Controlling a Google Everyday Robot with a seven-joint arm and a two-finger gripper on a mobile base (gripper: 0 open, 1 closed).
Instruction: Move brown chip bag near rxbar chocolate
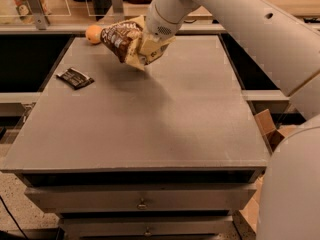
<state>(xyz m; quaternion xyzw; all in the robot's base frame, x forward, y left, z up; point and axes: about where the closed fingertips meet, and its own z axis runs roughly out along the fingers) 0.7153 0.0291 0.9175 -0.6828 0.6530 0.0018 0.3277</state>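
Observation:
The brown chip bag [122, 38] hangs tilted in the air above the far left part of the grey table [165, 119], its dark panel facing left. My gripper [145, 43] is opening at the bag's right side, its body pale cream against the bag. The rxbar chocolate [75, 77] lies flat on the table near the left edge, below and left of the bag, apart from it.
A round orange fruit [93, 34] sits at the table's far left corner, just behind the bag. A counter with clear stands [35, 4] runs along the back. A cardboard box [267, 129] stands on the floor at the right. Drawers [142, 201] are below the table's front.

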